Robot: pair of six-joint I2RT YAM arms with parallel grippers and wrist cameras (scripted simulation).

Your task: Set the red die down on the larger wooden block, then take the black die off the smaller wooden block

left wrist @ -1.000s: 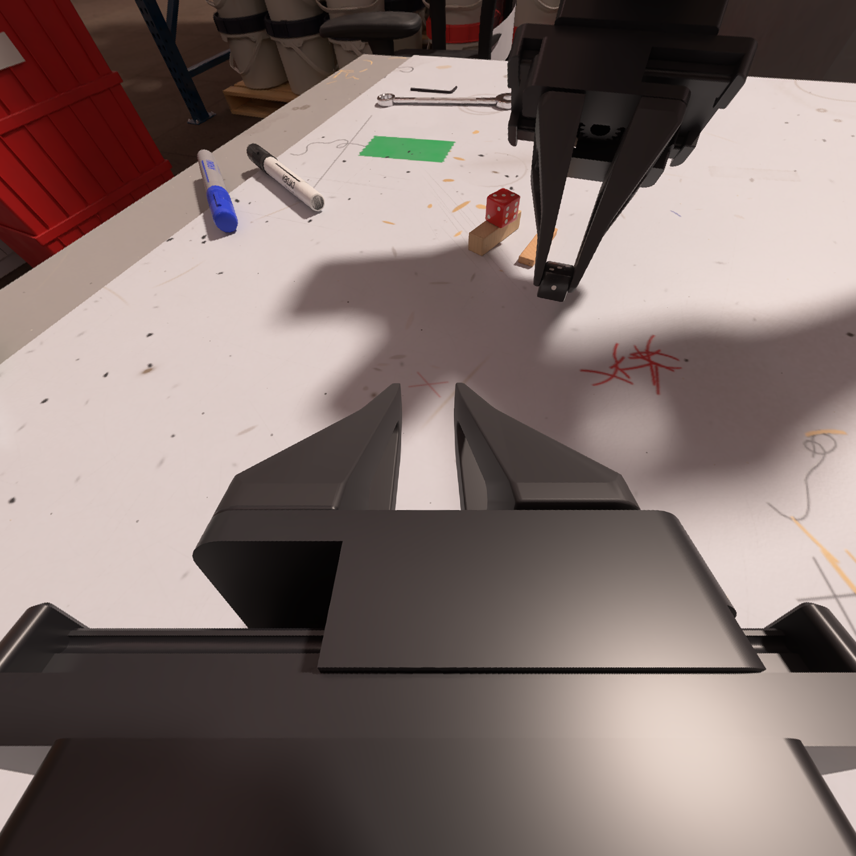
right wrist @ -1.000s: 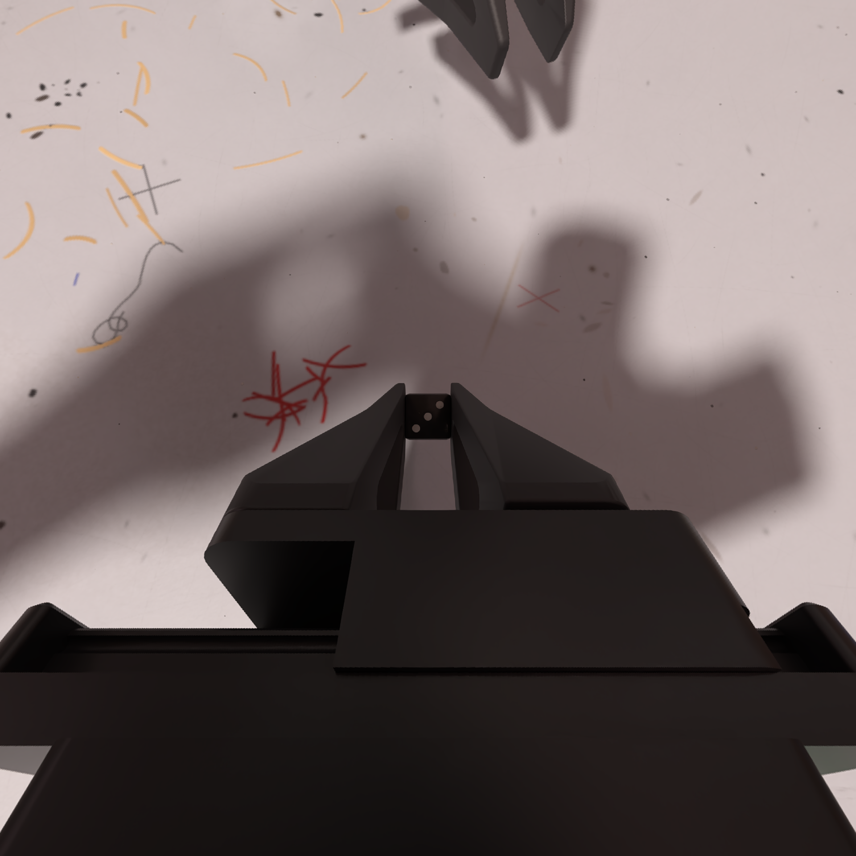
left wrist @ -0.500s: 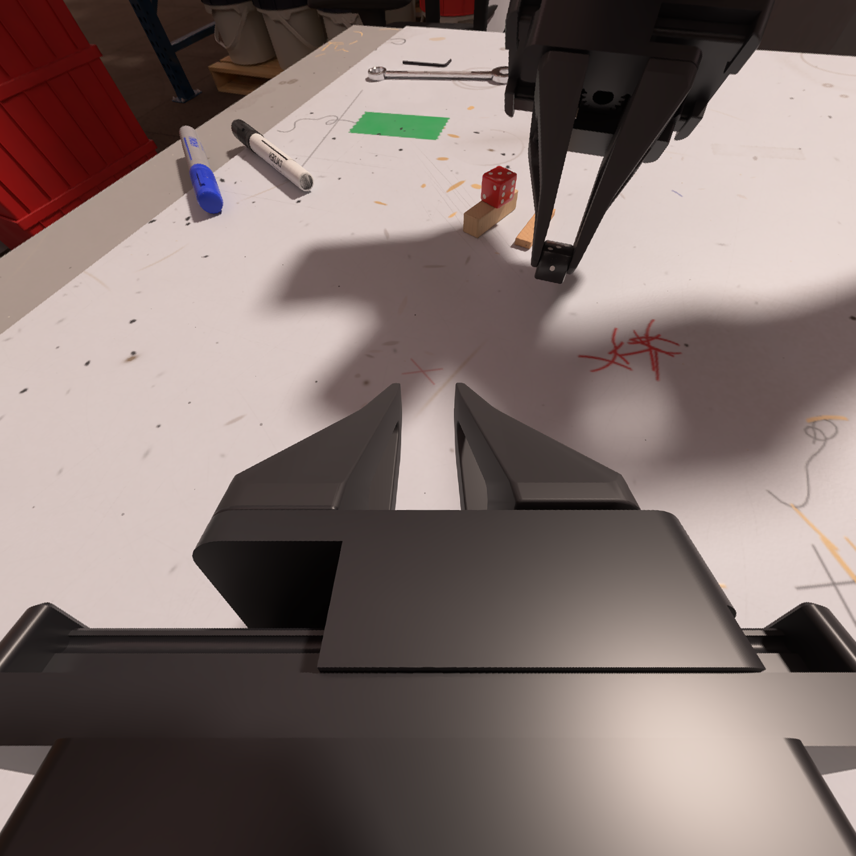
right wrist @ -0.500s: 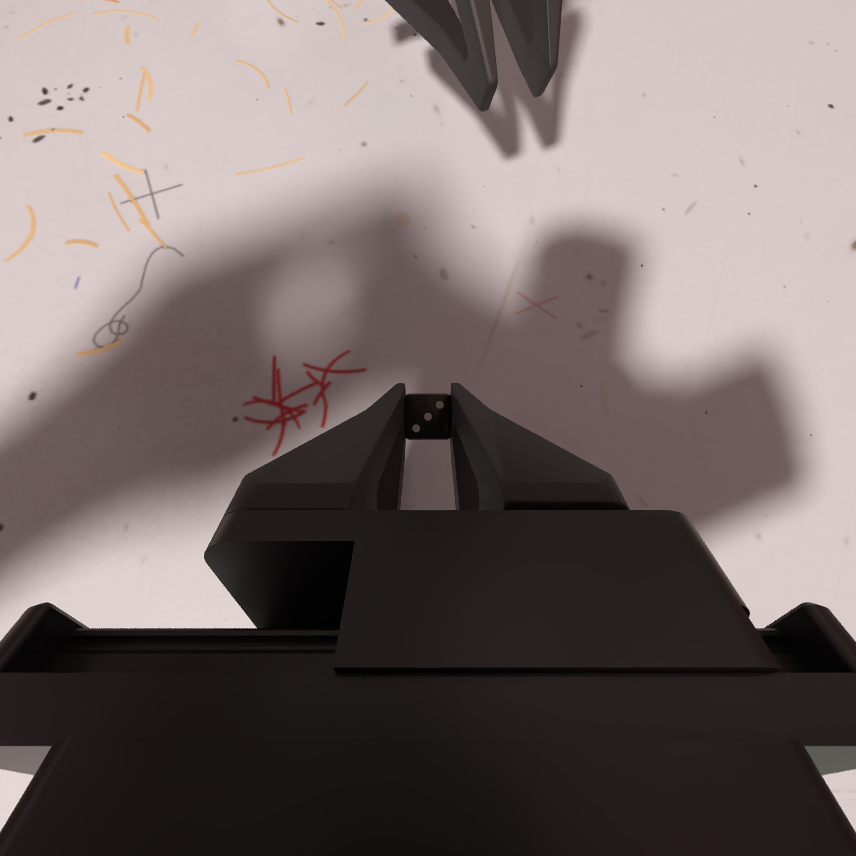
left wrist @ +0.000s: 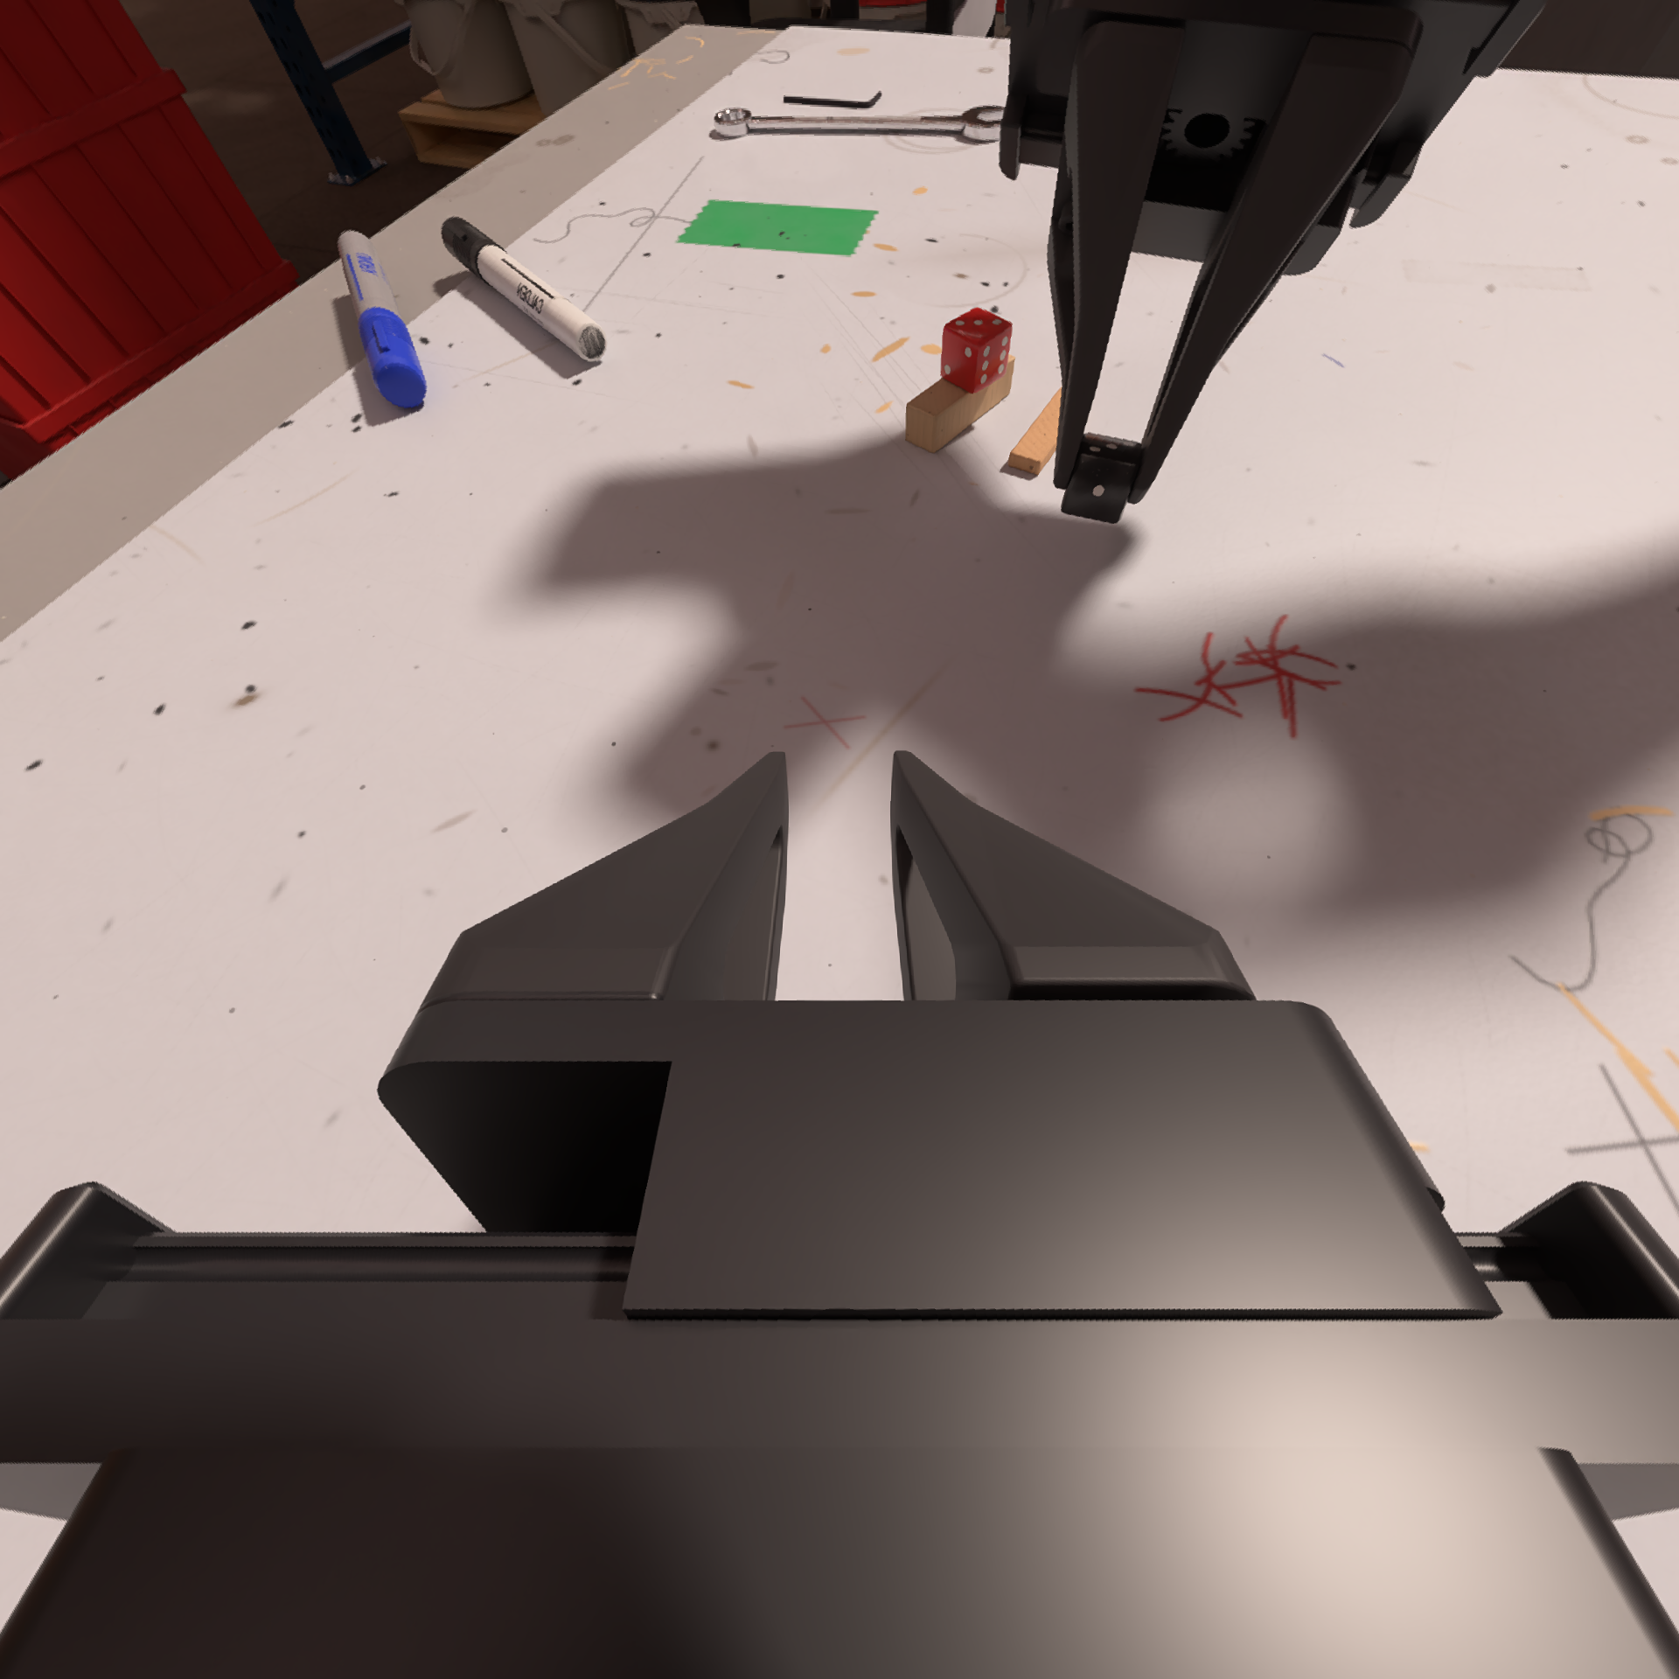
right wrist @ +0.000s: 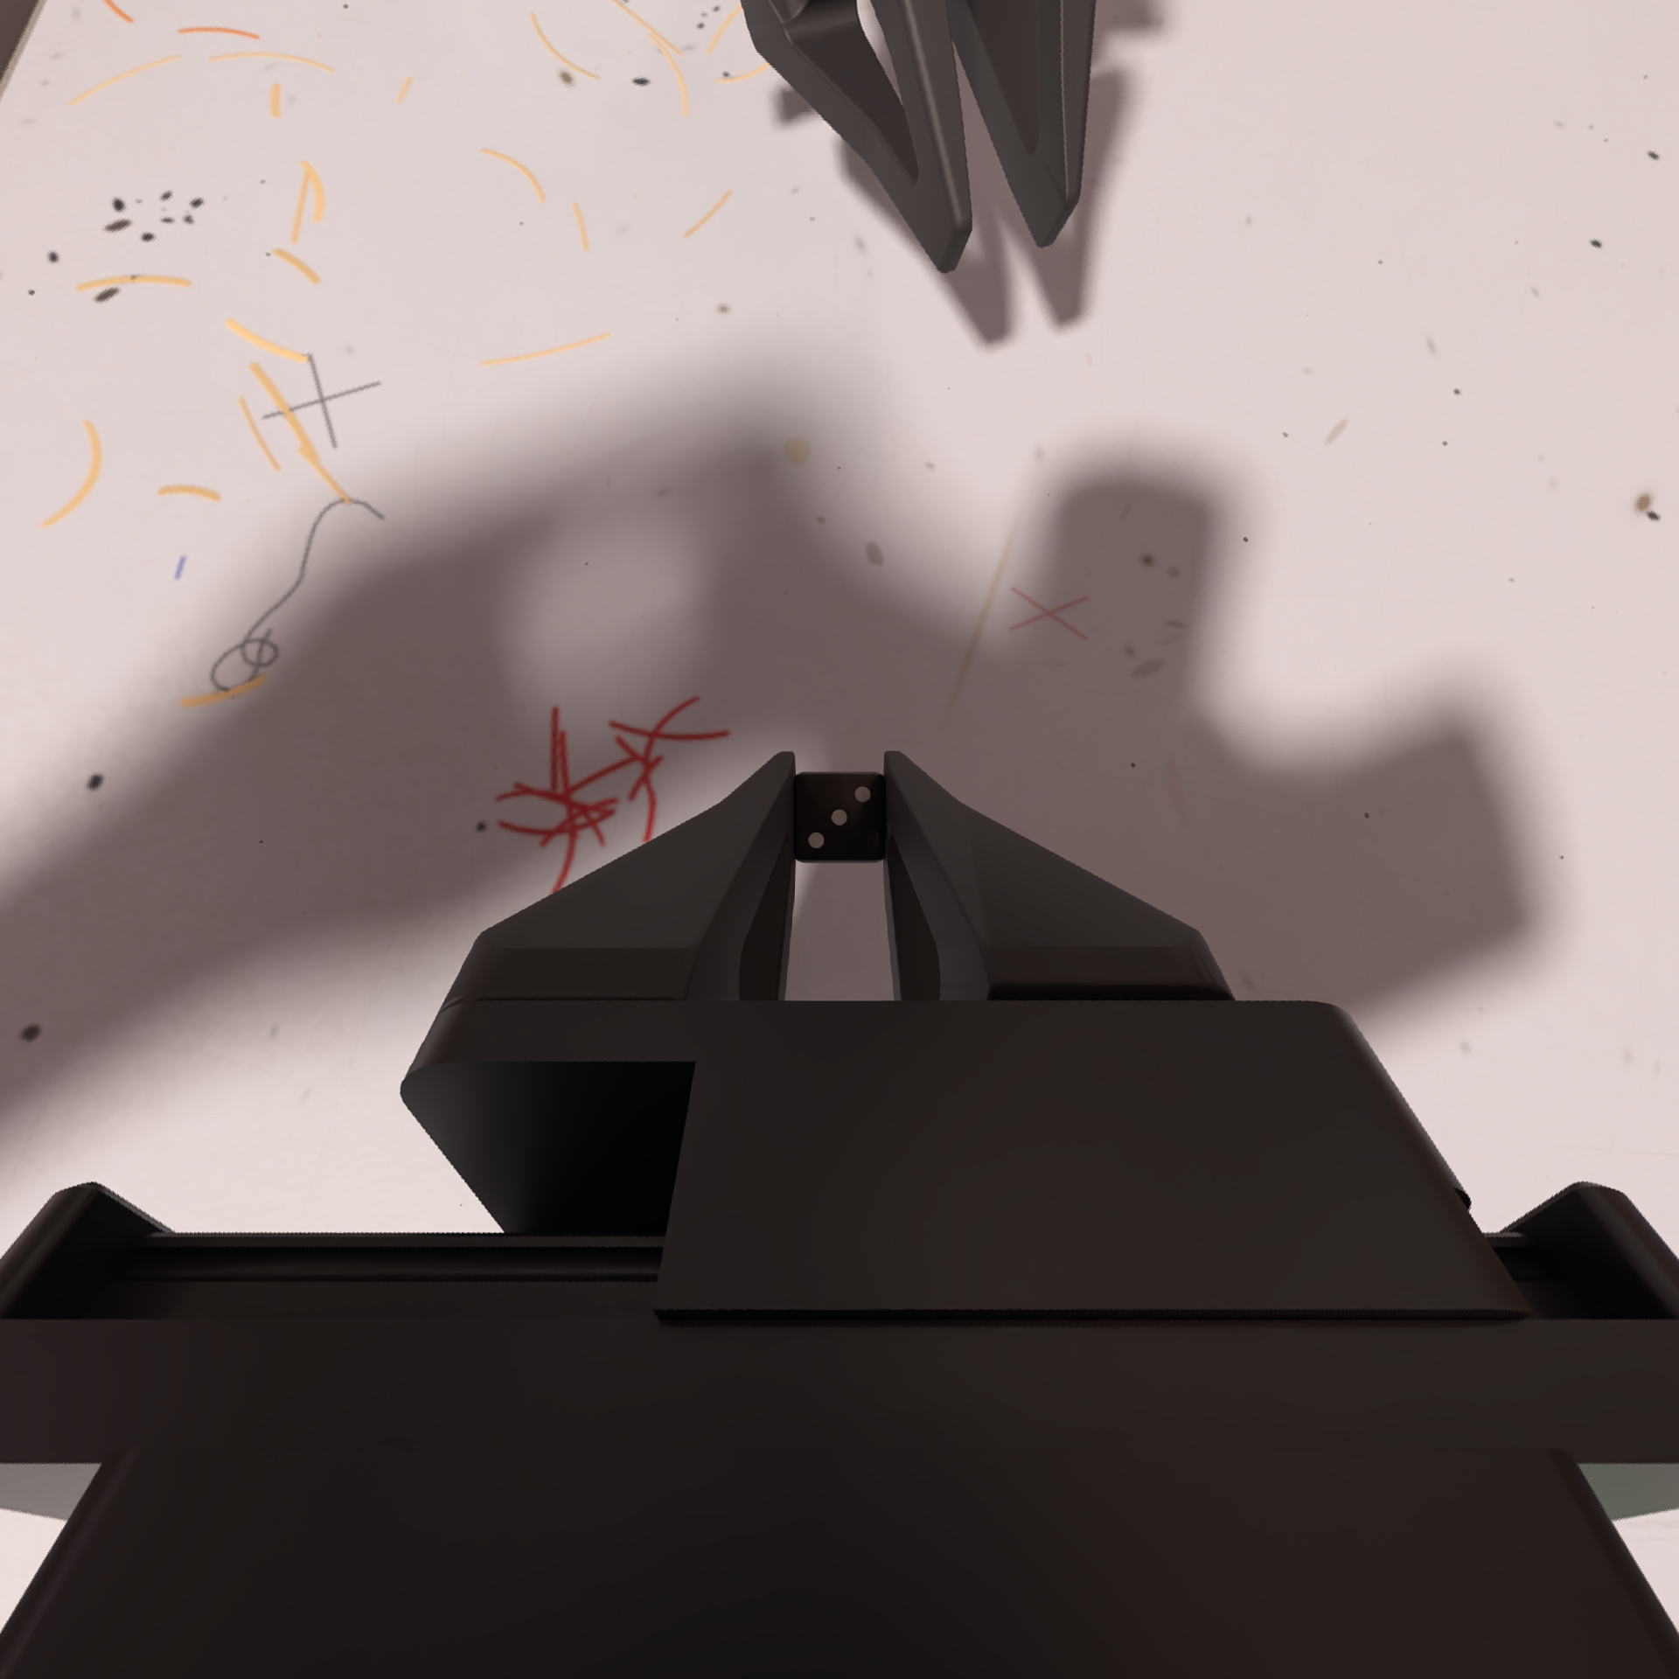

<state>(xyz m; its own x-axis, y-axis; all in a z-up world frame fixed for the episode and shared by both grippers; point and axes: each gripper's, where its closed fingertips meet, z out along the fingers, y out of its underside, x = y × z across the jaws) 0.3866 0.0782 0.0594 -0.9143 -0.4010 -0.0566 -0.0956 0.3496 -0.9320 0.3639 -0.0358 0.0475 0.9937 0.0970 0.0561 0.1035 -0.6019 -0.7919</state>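
Observation:
The red die sits on the larger wooden block on the white table. The smaller, thin wooden block lies just right of it with nothing on it. My right gripper is shut on the black die and holds it above the table; in the left wrist view it hangs beside the thin block with the black die at its tips. My left gripper is open and empty, low over the table in front of the blocks; it also shows in the right wrist view.
A blue marker and a black-capped white marker lie at the left near the table edge. A green patch, a wrench and a hex key lie at the back. A red crate stands off the table's left.
My left gripper has moved forward toward the blocks, so they and the right gripper look closer. The right gripper still holds the black die in about the same place.

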